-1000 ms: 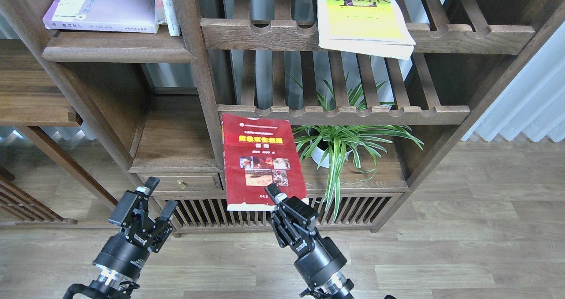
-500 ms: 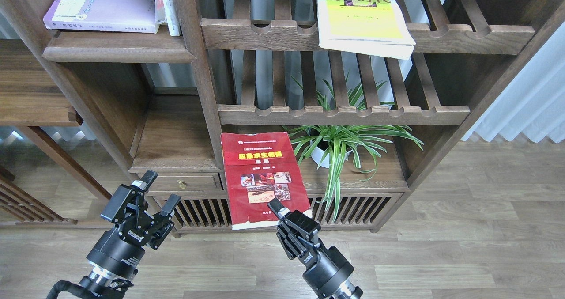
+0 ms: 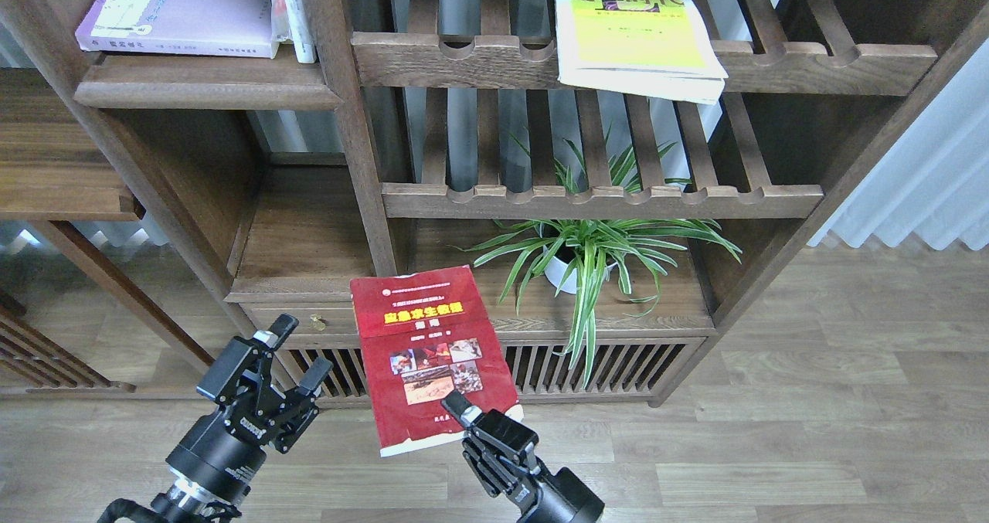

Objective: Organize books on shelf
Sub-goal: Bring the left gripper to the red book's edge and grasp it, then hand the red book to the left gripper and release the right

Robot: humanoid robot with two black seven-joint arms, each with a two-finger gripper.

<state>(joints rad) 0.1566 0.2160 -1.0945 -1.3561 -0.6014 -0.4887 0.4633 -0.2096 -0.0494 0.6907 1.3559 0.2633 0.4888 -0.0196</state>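
One red paperback with a yellow title and photos hangs in front of the bookcase's low slatted wooden base, pinched at its bottom edge by the right gripper, fingers clamped on it. Left gripper hovers beside it, fingers spread, holding nothing. Behind the book, a green spider plant in a white pot fills the lower compartment. Up top, the pale lavender-white paperback lies flat on the solid dark-brown wooden shelf, thin upright white books beside it. The yellow-green paperback overhangs a slatted rack.
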